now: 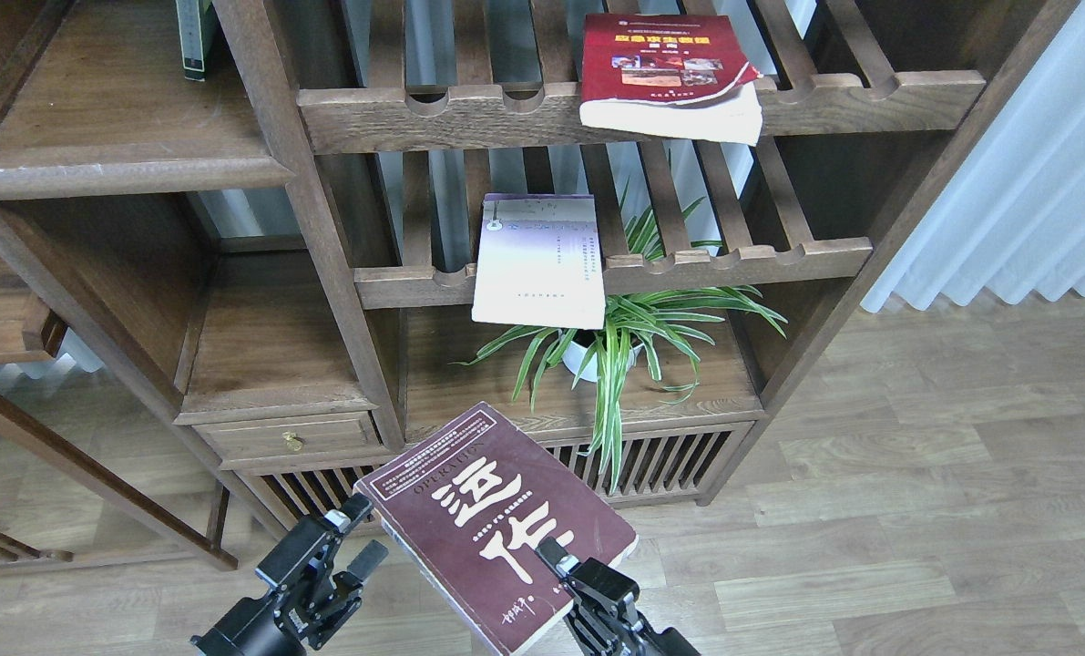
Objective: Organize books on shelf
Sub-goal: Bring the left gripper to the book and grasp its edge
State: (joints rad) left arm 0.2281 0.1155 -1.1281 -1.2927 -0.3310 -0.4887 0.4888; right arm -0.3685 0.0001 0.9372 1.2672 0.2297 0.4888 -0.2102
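My right gripper (556, 558) is shut on the near edge of the maroon book (487, 524) with big white characters, held flat and low in front of the bookcase. My left gripper (353, 538) is open, its fingers right beside the book's left edge. The red book (665, 73) with the yellow title lies on the top slatted rack and hangs over its front rail. The pale lavender-to-cream book (537, 260) lies on the lower slatted rack, also hanging over the front. The solid dark-brown shelf (114, 128) is at the upper left.
A thin dark-green book (194, 36) stands upright at the back of the solid shelf. A spider plant in a white pot (610, 342) sits below the racks. A small drawer (291, 435) and slatted cabinet doors are at the bottom. White curtains (1034, 182) hang at right.
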